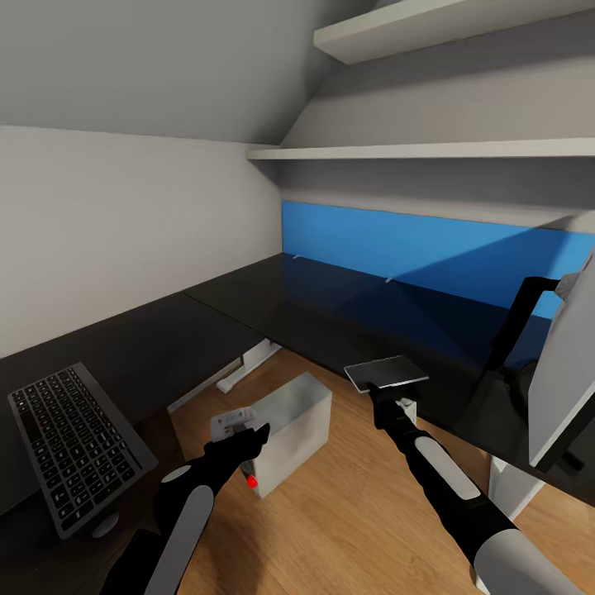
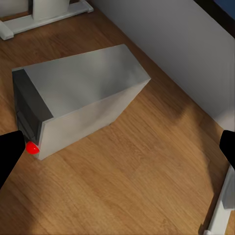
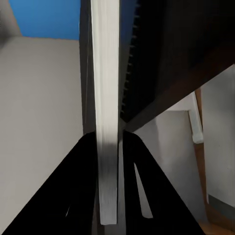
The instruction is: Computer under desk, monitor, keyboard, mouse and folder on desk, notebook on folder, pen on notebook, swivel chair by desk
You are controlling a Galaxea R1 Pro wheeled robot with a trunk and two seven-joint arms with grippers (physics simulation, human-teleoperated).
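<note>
Nearest the camera, left side: slim grey-framed keyboard with dark keys [image 1: 76, 446] lies on the glossy black counter [image 1: 273, 306], so that item looks placed. Left gripper [image 1: 248, 438] hangs over the wood floor [image 1: 347, 496] above the light grey tower computer [image 2: 78, 105], red light facing us; its fingers [image 2: 10, 152] are spread wide with nothing between them. Computer sits on the floor by the white counter leg, out in front of the counter, not under it. Right gripper [image 1: 392, 397] is clamped on a thin dark notebook with a pale edge [image 1: 386, 372], held level at the counter's front edge. Far right, large black monitor with light grey back [image 1: 566, 380] stands on the counter. Blue back panel [image 1: 430, 248] beyond. My read: notebook placement under way; computer, folder, pen, mouse, chair still outstanding.
</note>
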